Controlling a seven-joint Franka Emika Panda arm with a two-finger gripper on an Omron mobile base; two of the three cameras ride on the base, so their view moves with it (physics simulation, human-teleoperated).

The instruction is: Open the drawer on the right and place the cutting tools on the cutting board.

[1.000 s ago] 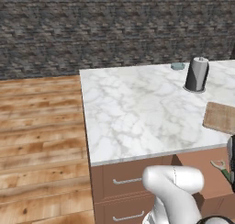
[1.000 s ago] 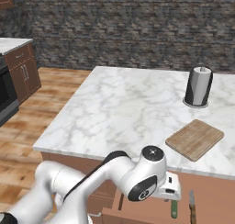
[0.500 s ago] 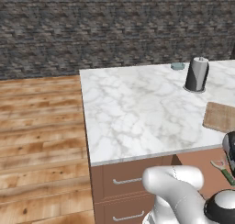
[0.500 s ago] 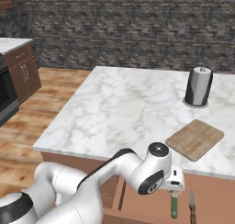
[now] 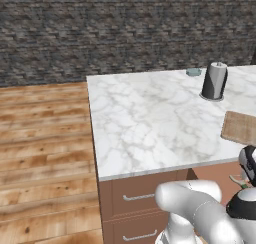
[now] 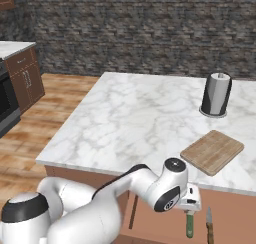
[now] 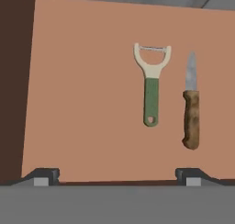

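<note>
The drawer stands open, its plain brown floor below my hand. On it lie two cutting tools side by side: a peeler with a green handle and pale Y-shaped head, and a small knife with a brown wooden handle. My gripper hangs above them, open and holding nothing, with the peeler ahead between the two fingertips. From the right base view the gripper is just over the peeler, with the knife to its right. The tan cutting board lies on the counter above the drawer.
A tall grey cylinder stands on the white marble countertop behind the board. A small pale dish sits at the counter's far edge. Closed drawer fronts are left of the open one. Wooden floor lies to the left.
My hand has shifted a little to the right over the open drawer and the arm followed. The peeler and knife lie where they were.
</note>
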